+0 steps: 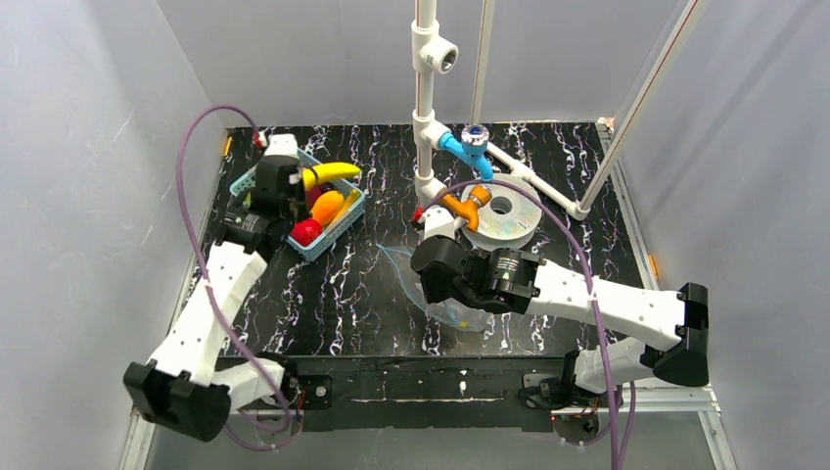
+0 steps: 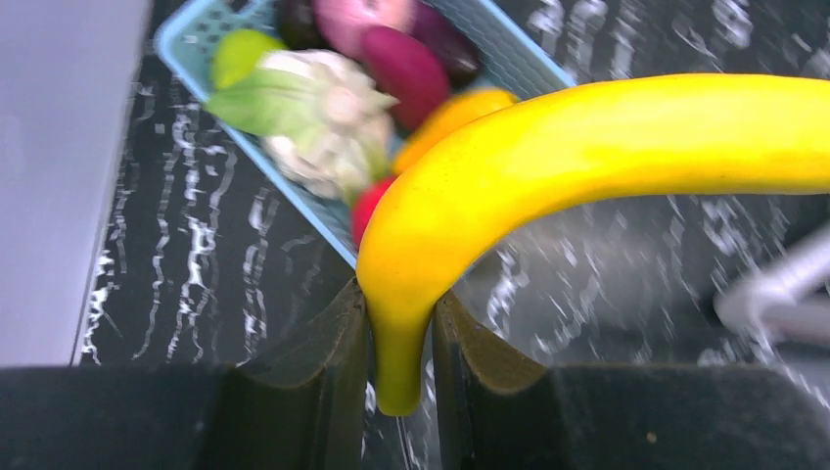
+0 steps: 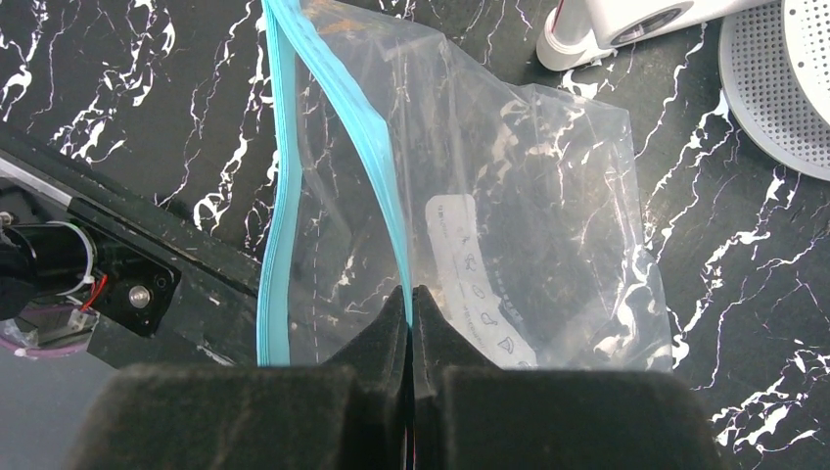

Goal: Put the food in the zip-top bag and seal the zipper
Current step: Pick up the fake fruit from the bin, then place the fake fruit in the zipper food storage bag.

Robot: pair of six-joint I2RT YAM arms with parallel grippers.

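My left gripper (image 2: pixel 401 343) is shut on the stem end of a yellow banana (image 2: pixel 587 147) and holds it above the blue basket (image 2: pixel 196 29) of toy food; from above the banana (image 1: pixel 333 173) hangs over the basket (image 1: pixel 323 245). My right gripper (image 3: pixel 411 304) is shut on one teal-blue zipper strip (image 3: pixel 377 157) of the clear zip-top bag (image 3: pixel 529 215) and holds that lip up, so the mouth gapes. The other strip (image 3: pixel 276 245) hangs lower. The bag's white label (image 3: pixel 470 264) shows through the plastic. From above the bag (image 1: pixel 440 299) lies mid-table under the right gripper (image 1: pixel 431 269).
The basket holds a cauliflower (image 2: pixel 323 117), a red piece (image 2: pixel 406 59), an orange piece (image 2: pixel 450 117) and other food. A white perforated disc (image 1: pixel 504 215) and a white pipe frame (image 1: pixel 426 117) with blue and orange fittings stand at the back. The table's front rail (image 3: pixel 117 255) is close to the bag.
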